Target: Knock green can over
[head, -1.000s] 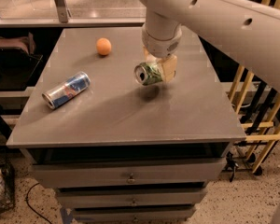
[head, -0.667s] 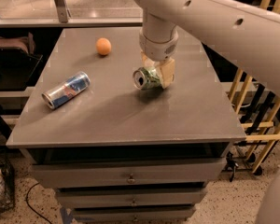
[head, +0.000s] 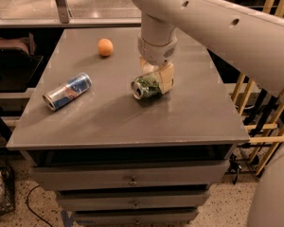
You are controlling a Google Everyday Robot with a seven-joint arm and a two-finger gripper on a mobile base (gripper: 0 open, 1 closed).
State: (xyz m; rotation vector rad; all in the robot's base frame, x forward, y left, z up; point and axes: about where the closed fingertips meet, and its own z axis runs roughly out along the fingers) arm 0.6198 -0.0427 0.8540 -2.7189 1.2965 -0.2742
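Note:
The green can (head: 146, 86) lies on its side near the middle of the grey table (head: 109, 122), its silver top facing front left. My gripper (head: 155, 78) comes straight down from the white arm (head: 157, 37) and is shut on the green can. One tan finger (head: 166, 76) presses the can's right side. The other finger sits behind the can and is mostly hidden.
A slim blue-and-silver can (head: 67, 91) lies on its side at the table's left. A small orange ball (head: 105, 47) rests at the back left. Wooden slats (head: 255, 117) stand close to the table's right edge. Drawers (head: 132, 178) are below the tabletop.
The gripper and the green can have moved down and slightly left. The can now rests lower on the tabletop. The blue can and the orange ball have not moved.

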